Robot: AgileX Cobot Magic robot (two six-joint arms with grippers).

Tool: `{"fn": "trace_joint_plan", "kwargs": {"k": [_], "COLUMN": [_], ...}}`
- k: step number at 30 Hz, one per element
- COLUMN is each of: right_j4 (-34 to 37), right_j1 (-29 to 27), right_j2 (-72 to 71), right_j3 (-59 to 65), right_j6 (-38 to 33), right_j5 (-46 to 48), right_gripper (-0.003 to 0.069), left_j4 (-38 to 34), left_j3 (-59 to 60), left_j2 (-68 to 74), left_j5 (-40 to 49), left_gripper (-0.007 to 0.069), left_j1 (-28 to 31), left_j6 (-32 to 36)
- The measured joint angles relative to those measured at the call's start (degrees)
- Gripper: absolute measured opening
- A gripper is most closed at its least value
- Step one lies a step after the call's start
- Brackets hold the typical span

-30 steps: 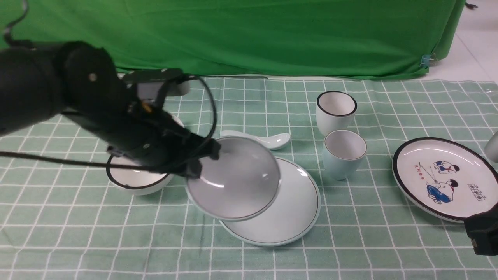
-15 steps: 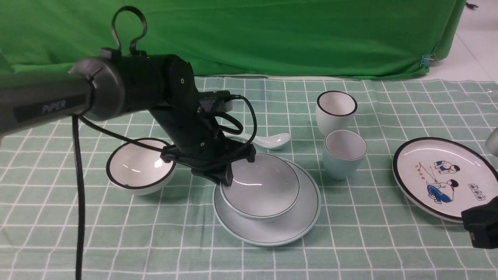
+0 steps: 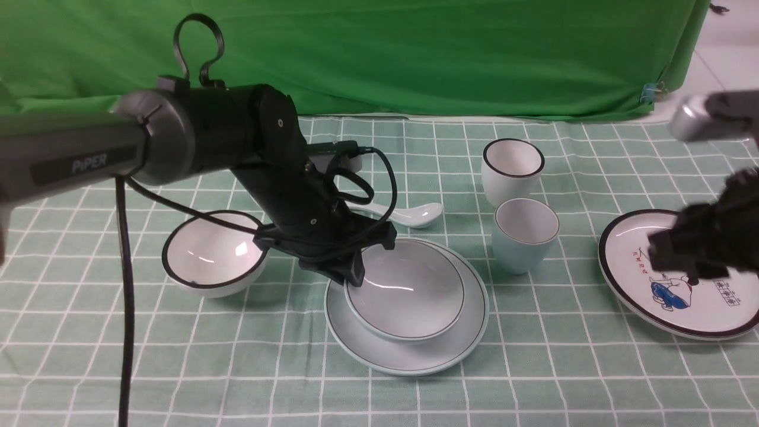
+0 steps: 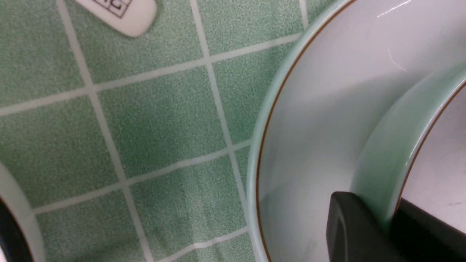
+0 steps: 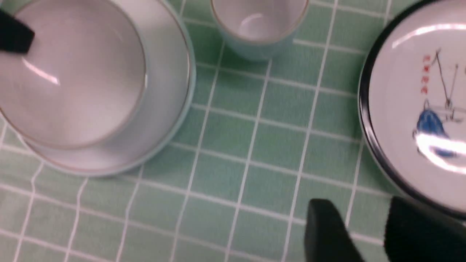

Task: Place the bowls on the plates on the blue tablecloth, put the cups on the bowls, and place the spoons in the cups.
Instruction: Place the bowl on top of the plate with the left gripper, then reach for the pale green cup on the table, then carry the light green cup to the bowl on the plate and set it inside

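The pale blue bowl (image 3: 409, 290), hanging tilted above the pale blue plate (image 3: 409, 357) a second ago, is now sitting level on it, mouth up. It is lying slightly toward the plate's far side, so more of the plate's rim is showing in front. The left gripper (image 3: 356, 274) is pinching the bowl's left rim, with one finger outside the wall and one inside.

The right gripper (image 3: 682, 261), earlier low in the lower right corner, is now hovering blurred over the middle and right part of the cartoon plate (image 3: 699, 320). Its fingers are standing apart with only cloth between them.

Open blue tablecloth (image 3: 533, 356) is lying between the two plates and across the lower left. The white bowl (image 3: 204, 261) is sitting upright at centre left, near the left arm. The white cup (image 3: 512, 172) and pale blue cup (image 3: 525, 237) are standing upright right of centre, just beside each other. A spoon (image 3: 415, 214) is lying behind the pale blue plate with its long axis across the frame and its scoop toward the right.
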Motion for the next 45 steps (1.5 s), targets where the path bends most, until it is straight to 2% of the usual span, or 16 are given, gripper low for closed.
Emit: {"fn": "trace_joint_plan", "kwargs": {"k": [5,8,11,15,17,20,21,22,23,25,27,31,33,40,43,45], "right_j4": [0.0,0.02,0.12,0.18,0.18,0.24,0.3,0.3,0.3,0.3,0.3,0.3,0.36,0.84,0.99,1.4], "right_j1": [0.0,0.0,0.0,0.0,0.0,0.0,0.0,0.0,0.0,0.0,0.0,0.0,0.0,0.73,2.86,6.51], "right_j2": [8.92,15.17,20.72,28.06,29.71,34.3,36.47,36.96,38.51,40.69,41.59,42.7,42.45,32.39,28.95,27.14], "right_j3": [-7.98,-13.13,-17.47,-23.15,-24.57,-28.58,-30.05,-30.19,-30.8,-30.99,-30.99,-31.06,-31.35,-31.67,-31.95,-32.2], "right_j6": [0.0,0.0,0.0,0.02,0.02,0.07,0.07,0.07,0.13,0.45,0.67,0.63,-0.24,-1.18,-1.48,-1.95], "right_j5": [1.06,1.51,2.05,2.65,2.93,4.67,5.75,5.87,6.21,6.08,5.76,5.21,5.3,11.52,12.54,13.73], "right_gripper": [0.0442,0.0498,0.0514,0.0517,0.0517,0.0517,0.0517,0.0517,0.0517,0.0495,0.0462,0.02,0.0092,0.0079,0.0079,0.0079], "left_j4": [0.04,1.12,4.81,11.15,12.39,14.83,15.39,15.44,15.65,15.7,15.7,15.66,15.66,15.66,15.66,15.66], "left_j3": [0.0,-0.33,-1.73,-4.0,-4.19,-4.42,-4.03,-3.93,-2.57,0.29,2.37,10.84,14.32,25.8,27.54,28.62], "left_j2": [0.0,-0.06,-1.08,-4.67,-5.99,-10.49,-12.76,-13.44,-16.68,-20.81,-23.17,-31.27,-34.29,-41.92,-42.26,-42.26], "left_j5": [0.0,0.46,3.58,7.98,8.63,9.55,9.57,9.51,9.56,8.89,8.29,3.84,1.88,-4.02,-5.01,-6.25], "left_gripper": [0.0122,0.0206,0.029,0.0345,0.0342,0.0274,0.0224,0.0216,0.0143,0.0055,0.0033,0.0005,0.0004,0.0005,0.0006,0.0007], "left_j1": [0.0,0.0,0.0,0.06,0.06,0.1,0.1,0.1,0.1,0.1,0.1,0.1,0.1,0.1,0.1,0.1], "left_j6": [0.04,0.42,-0.74,-3.03,-3.45,-5.98,-6.57,-6.7,-7.09,-7.25,-7.3,-8.01,-8.52,-10.53,-10.83,-11.48]}}
